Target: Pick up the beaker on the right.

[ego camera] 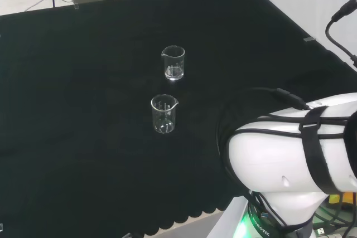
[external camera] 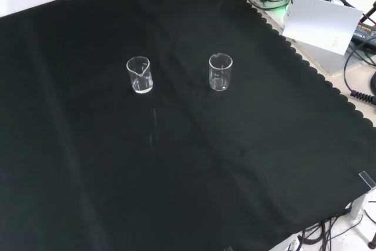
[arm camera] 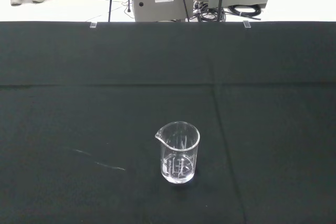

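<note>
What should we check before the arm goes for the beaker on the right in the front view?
1. Target identified: ok. Front view shows two beakers; the right beaker is the one nearer the arm's base, and is the near beaker in the head view.
2. Target upright: ok.
3. Gap to the other beaker: ok. They stand clearly apart on the black cloth.
4. Approach path: ok. Nothing lies on the cloth between the arm's white link and the target.
5. Contents: cannot tell; the glass looks empty, but clear liquid would be hard to see.
6. Robot hand pose and fingers: cannot tell.
</note>
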